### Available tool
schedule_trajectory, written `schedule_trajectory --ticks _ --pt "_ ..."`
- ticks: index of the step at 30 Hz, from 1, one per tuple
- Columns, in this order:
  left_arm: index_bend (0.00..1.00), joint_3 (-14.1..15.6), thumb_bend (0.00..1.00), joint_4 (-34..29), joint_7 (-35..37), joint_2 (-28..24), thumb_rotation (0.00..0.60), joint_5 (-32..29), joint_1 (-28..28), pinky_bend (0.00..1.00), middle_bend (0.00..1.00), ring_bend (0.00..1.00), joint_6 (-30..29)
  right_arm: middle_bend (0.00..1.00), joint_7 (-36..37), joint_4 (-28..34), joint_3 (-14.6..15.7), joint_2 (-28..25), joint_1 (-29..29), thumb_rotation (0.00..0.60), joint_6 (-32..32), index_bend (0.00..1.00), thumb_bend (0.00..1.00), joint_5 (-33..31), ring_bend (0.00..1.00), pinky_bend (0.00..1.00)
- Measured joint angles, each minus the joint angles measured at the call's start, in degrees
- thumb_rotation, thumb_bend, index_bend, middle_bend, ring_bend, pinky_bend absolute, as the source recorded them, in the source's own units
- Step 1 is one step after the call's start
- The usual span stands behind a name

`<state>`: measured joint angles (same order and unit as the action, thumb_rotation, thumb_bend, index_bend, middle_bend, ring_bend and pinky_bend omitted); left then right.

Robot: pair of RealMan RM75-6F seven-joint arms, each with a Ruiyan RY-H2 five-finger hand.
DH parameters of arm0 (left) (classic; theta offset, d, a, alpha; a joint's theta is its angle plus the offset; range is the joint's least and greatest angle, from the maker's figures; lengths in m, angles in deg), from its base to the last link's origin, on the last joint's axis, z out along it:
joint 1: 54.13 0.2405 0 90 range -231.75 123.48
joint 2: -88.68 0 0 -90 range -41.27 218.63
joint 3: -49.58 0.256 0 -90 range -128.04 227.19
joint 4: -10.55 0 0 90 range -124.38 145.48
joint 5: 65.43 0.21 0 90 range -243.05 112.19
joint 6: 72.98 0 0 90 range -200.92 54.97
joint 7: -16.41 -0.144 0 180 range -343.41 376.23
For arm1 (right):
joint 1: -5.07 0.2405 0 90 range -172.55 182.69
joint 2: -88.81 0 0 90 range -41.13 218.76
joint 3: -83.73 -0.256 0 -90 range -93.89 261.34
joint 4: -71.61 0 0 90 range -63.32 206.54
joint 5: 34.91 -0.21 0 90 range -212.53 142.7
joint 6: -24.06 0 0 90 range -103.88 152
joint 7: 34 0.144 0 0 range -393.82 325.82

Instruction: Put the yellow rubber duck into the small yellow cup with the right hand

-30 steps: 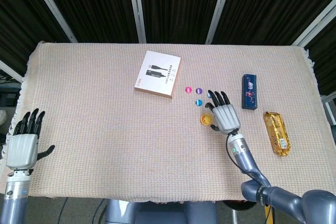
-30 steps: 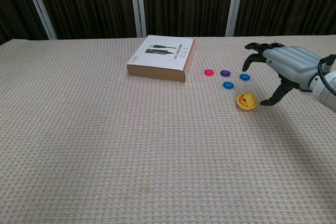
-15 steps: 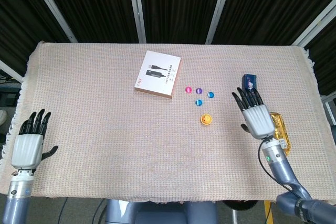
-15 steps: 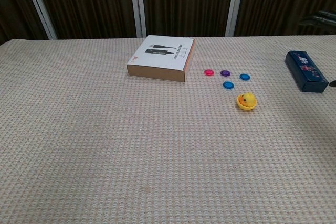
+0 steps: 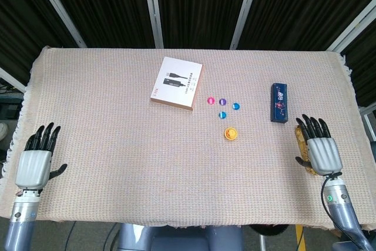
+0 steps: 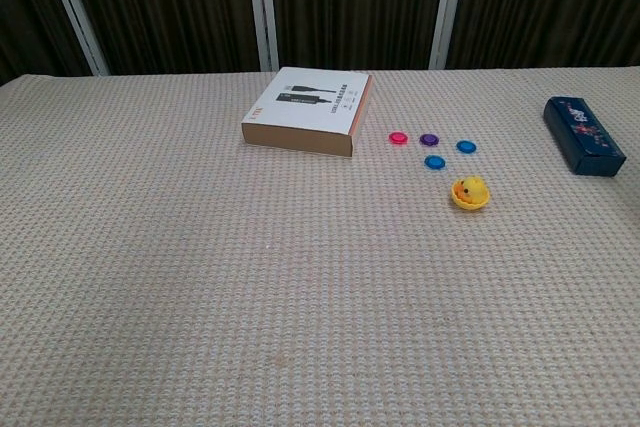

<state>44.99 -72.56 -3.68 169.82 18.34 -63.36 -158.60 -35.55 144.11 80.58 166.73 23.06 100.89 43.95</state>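
Note:
The yellow rubber duck (image 6: 470, 187) sits inside the small yellow cup (image 6: 468, 203) right of the table's middle, and the head view shows it as one yellow-orange spot (image 5: 230, 133). My right hand (image 5: 321, 152) lies far to the right of it near the table's front right edge, back up, fingers spread, holding nothing. My left hand (image 5: 36, 160) rests at the front left edge, also open and empty. Neither hand appears in the chest view.
A white box (image 5: 176, 83) lies behind the middle. Several small coloured discs (image 5: 222, 101) lie just behind the cup. A dark blue box (image 5: 279, 103) lies to the right. A gold packet (image 5: 299, 135) is mostly hidden under my right hand.
My right hand has drawn away from beside the cup to the front right edge and left the chest view. The duck and cup have stayed put. The left hand sank slightly.

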Motion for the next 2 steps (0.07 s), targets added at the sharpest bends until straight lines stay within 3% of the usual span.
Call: schedule_trajectory --ticks 2 --pt "0.0 0.0 0.03 -0.1 0.1 -0.1 0.6 -0.1 0.0 0.17 0.0 0.0 0.1 0.0 1.9 -2.2 0.0 0.8 -0.4 0.6 -0.3 0.0 0.0 -0.3 0.0 0.0"
